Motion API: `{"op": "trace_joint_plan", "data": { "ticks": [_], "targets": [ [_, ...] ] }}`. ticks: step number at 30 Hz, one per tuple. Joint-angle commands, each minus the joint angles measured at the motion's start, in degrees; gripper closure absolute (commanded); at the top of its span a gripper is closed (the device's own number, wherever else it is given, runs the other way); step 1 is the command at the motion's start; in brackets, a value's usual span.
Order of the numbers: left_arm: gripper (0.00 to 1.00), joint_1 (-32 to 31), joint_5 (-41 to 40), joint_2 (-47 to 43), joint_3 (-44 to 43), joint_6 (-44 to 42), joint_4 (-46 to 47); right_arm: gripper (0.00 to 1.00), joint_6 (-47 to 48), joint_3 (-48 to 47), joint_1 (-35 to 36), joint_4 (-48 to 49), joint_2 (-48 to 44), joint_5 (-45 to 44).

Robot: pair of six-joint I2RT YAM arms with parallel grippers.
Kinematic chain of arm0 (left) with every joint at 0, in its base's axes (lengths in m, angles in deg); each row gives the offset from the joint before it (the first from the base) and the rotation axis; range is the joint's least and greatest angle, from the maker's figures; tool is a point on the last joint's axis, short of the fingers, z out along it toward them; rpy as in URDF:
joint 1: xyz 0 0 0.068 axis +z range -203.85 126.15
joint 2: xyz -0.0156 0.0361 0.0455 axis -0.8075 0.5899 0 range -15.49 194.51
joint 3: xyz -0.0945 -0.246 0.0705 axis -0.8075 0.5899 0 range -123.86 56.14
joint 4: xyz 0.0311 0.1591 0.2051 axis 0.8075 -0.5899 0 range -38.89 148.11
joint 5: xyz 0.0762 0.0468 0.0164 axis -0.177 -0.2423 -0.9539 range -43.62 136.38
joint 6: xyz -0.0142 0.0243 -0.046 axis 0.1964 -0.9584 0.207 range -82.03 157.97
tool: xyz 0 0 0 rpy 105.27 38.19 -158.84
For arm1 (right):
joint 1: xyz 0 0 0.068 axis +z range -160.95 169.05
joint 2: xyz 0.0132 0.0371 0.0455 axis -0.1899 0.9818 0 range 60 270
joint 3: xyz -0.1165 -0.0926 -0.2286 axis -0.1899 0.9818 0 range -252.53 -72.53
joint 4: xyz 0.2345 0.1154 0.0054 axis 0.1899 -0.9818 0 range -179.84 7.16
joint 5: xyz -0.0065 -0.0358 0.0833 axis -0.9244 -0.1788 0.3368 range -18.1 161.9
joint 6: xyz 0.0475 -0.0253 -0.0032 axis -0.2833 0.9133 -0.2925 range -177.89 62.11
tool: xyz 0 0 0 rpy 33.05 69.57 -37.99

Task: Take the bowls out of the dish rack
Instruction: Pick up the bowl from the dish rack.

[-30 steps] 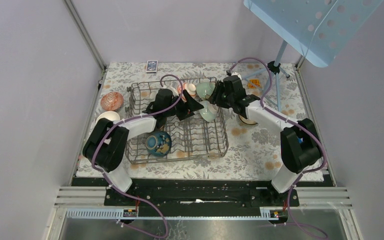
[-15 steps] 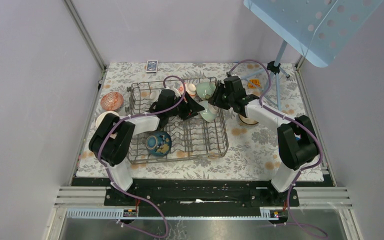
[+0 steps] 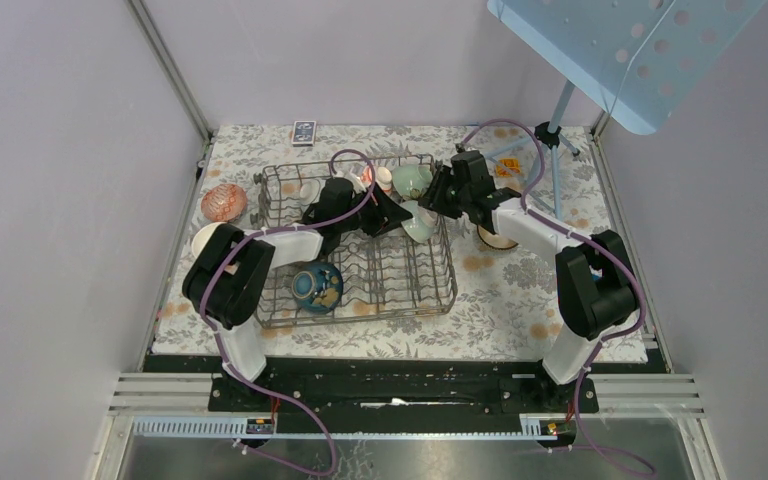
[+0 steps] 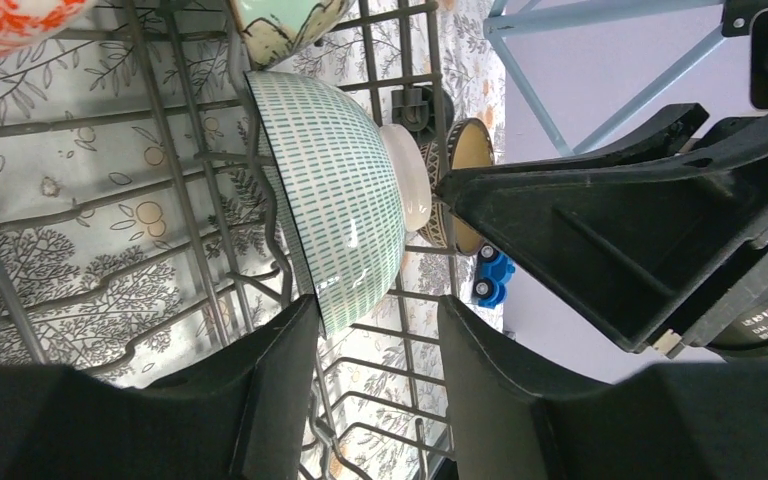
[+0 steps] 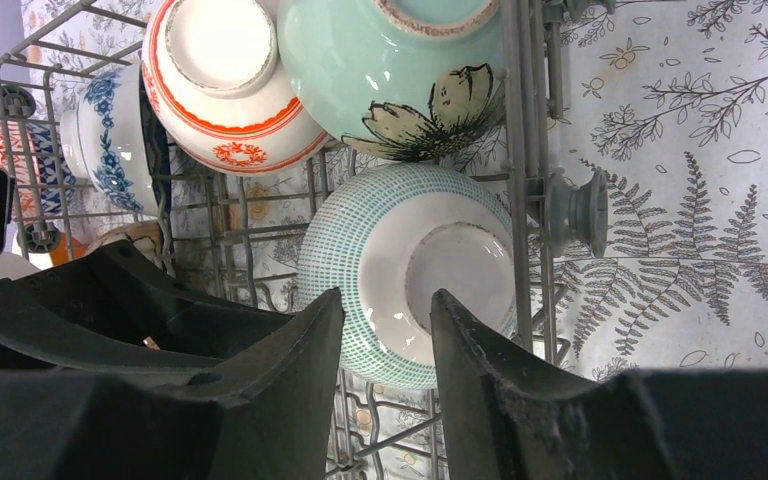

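Left wrist view: the left gripper (image 4: 375, 310) is spread and straddles the rim of the green dashed bowl (image 4: 330, 190), which stands on edge by the right wall of the dish rack (image 3: 390, 275). The right gripper (image 5: 387, 300), spread too, faces the bowl's base.

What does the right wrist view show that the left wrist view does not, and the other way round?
Only the right wrist view shows the blue-and-white bowl in the dish rack. Only the left wrist view shows the brown bowl outside it and the blue stand legs. Both show the green dashed bowl on edge in the rack.
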State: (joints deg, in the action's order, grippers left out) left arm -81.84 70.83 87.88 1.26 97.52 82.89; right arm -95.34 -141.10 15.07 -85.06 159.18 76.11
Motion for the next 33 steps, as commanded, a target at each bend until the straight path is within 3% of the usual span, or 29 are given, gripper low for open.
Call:
{"op": "trace_joint_plan", "data": {
  "ticks": [1, 25, 33],
  "targets": [
    [0.50, -0.48, 1.66, 0.69, -2.43, 0.31, 5.13, 0.55, -0.55, 0.32, -0.78, 1.69, 0.18, 1.53],
    [0.56, -2.39, 1.82, 3.68, -3.74, 1.10, 9.92, 0.59, -3.03, 2.56, -2.32, 5.00, 1.10, 4.71],
    [0.69, -2.86, 1.04, 4.91, -2.89, 2.69, 13.06, 0.60, -3.96, 3.35, -2.60, 5.59, 1.21, 5.59]
  ]
}}
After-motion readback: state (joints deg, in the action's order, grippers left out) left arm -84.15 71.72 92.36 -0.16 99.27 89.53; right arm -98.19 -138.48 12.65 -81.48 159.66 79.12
